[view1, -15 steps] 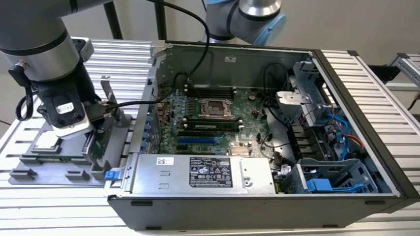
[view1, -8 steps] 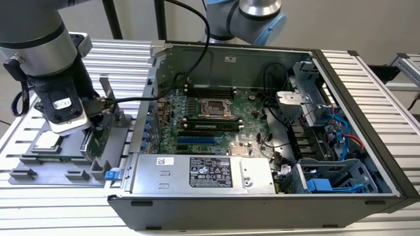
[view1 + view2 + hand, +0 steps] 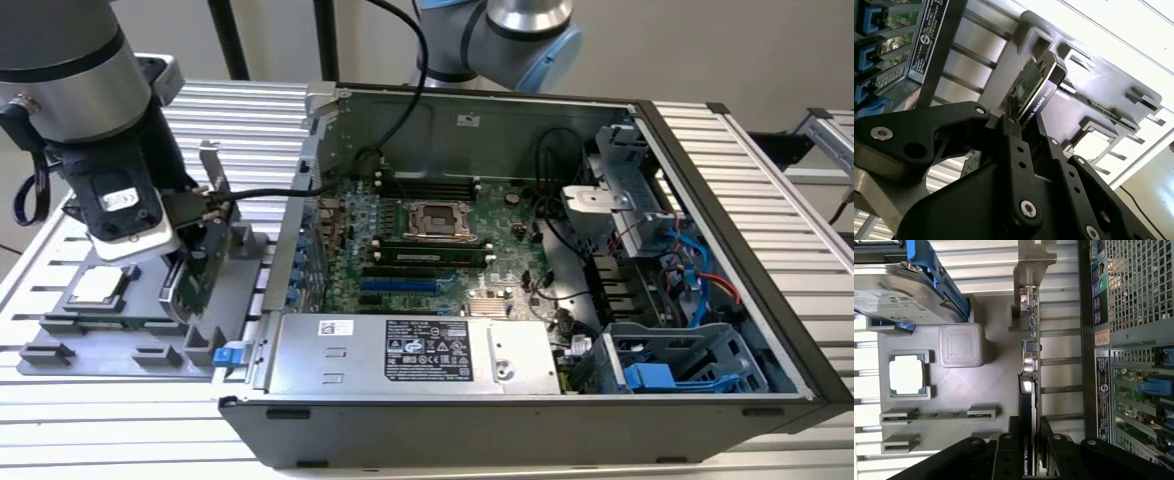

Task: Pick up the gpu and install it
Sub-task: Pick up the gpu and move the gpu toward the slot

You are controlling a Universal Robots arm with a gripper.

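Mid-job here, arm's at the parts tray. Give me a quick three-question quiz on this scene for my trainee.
1. True or false: the gpu is already installed inside the computer case.
2. What stands between the fingers of the gripper? A) the hard drive with blue rails B) the gpu C) the memory stick
3. Fill in: in the first wrist view, the square pocket of the gray tray holds a ______.
Key: 1 false, the gripper holds it on edge above the gray tray, outside the case. 2 B. 3 processor chip.
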